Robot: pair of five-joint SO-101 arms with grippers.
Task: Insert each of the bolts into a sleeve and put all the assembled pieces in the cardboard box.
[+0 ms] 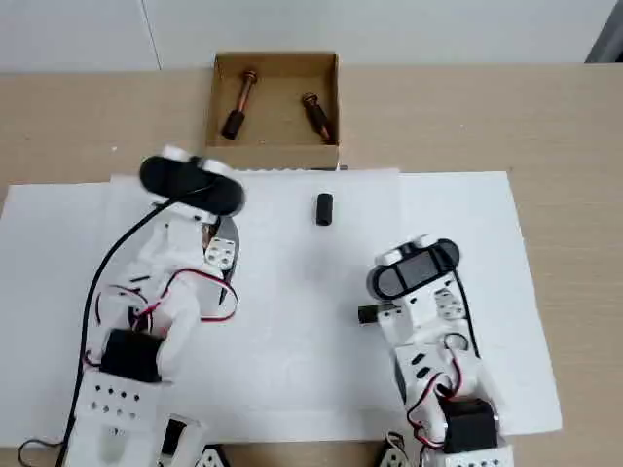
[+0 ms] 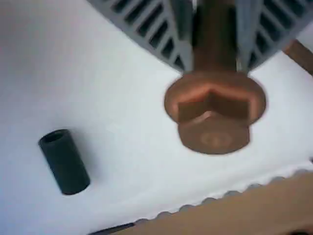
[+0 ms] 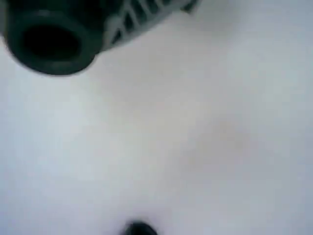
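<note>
A copper bolt point(image 2: 215, 110) is clamped by its shank between the grey fingers of my left gripper point(image 2: 215, 54), with its hex head sticking out over the white paper. A loose black sleeve point(image 2: 63, 161) lies on the paper near it, and it lies in front of the box as the sleeve point(image 1: 323, 208). My right gripper point(image 1: 374, 313) is shut on another black sleeve point(image 3: 49, 41), whose open bore faces the camera. The cardboard box point(image 1: 275, 154) at the back holds two bolts fitted with sleeves point(image 1: 239, 105) point(image 1: 318, 114).
A white paper sheet point(image 1: 292, 331) covers the wooden table point(image 1: 545, 117) under both arms. The cardboard box and its serrated edge lie close past the bolt head. A dark object point(image 3: 139, 229) sits at the frame edge in the right wrist view.
</note>
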